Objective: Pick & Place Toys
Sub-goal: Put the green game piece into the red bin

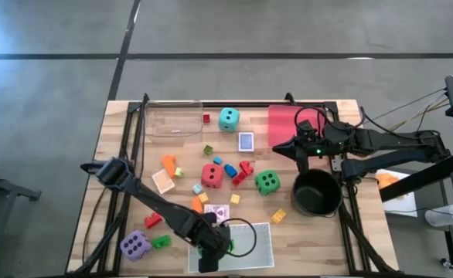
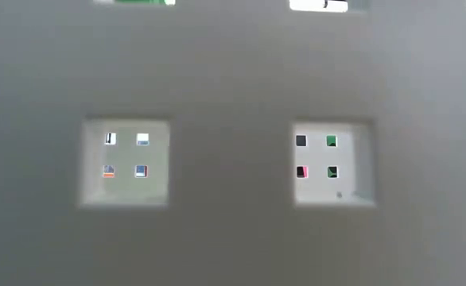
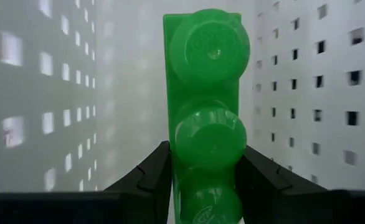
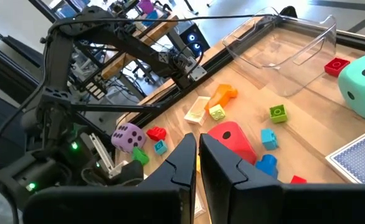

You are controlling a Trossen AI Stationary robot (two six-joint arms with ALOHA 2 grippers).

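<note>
High view: the left gripper (image 1: 211,259) sits at the lower centre of the frame, over the white tray (image 1: 259,247). The right gripper (image 1: 277,149), at centre right beside the black pot (image 1: 316,193), is clenched and empty.

Left wrist view: the green block (image 3: 208,112) is glossy plastic with round studs. Its long axis runs vertically through frame centre. Its lower half is grasped between the two fingers (image 3: 148,177).

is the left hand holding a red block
No, the left hand grips a green block between its fingers, inside the white perforated tray.
</note>
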